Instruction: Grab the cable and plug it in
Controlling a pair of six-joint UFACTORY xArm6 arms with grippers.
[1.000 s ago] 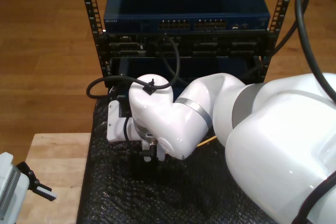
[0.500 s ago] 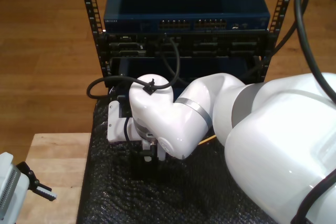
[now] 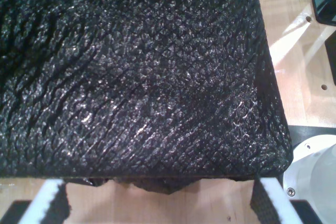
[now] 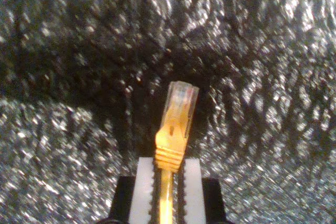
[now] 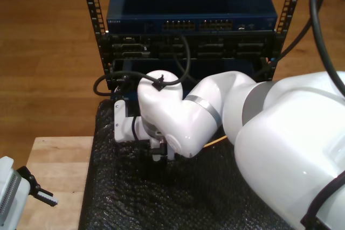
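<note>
At the exterior view's left edge, my first claw (image 5: 43, 195) hangs with jaws apart above the wooden table (image 5: 56, 157). Further right, over the black mat (image 5: 124, 197), my second claw (image 4: 169, 179) is clamped on the cable (image 4: 173, 140), plug forward.

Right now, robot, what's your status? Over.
My second gripper shut on the cable, plug clear of the black mat. My first gripper open. Nothing blocking.

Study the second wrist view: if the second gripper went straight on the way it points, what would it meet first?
Probably the black mat. My second gripper is shut on the cable, whose plug leads and would likely touch first; depth is unclear.
</note>
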